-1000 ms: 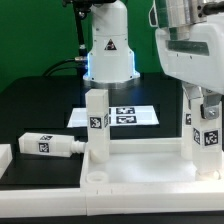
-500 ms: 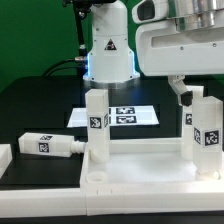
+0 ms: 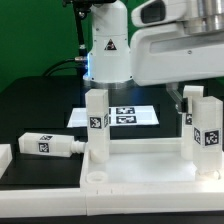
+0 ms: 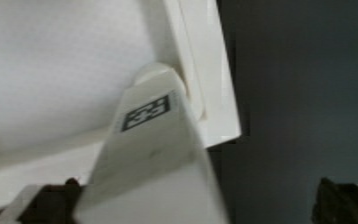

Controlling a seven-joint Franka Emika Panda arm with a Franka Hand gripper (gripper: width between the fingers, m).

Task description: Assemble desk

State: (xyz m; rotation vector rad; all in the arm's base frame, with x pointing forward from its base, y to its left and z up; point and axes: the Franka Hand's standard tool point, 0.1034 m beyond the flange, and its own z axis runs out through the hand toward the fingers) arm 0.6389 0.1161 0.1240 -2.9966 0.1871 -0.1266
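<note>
Desk top (image 3: 150, 172): white, rimmed, flat on black table (image 3: 30, 105), foreground of ext. view. We count three legs upright in its corner sockets: left leg (image 3: 97, 125) and two right legs (image 3: 207, 135), sides per ext. view. Loose leg (image 3: 48, 144): lying on table, left of top. Gripper (image 4: 202, 200): jaws wide, either side of one right leg, holding nothing. Marker board (image 3: 125, 115): behind top.

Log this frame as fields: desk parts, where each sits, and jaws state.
desk top: flat on the table
upright leg: at its corner, the exterior view's left
second upright leg: corner at the exterior view's right
third upright leg: other corner at the exterior view's right
loose leg: lying on the table, the exterior view's left
jaws: open, either side of second upright leg, not clamping
marker board: behind desk top
</note>
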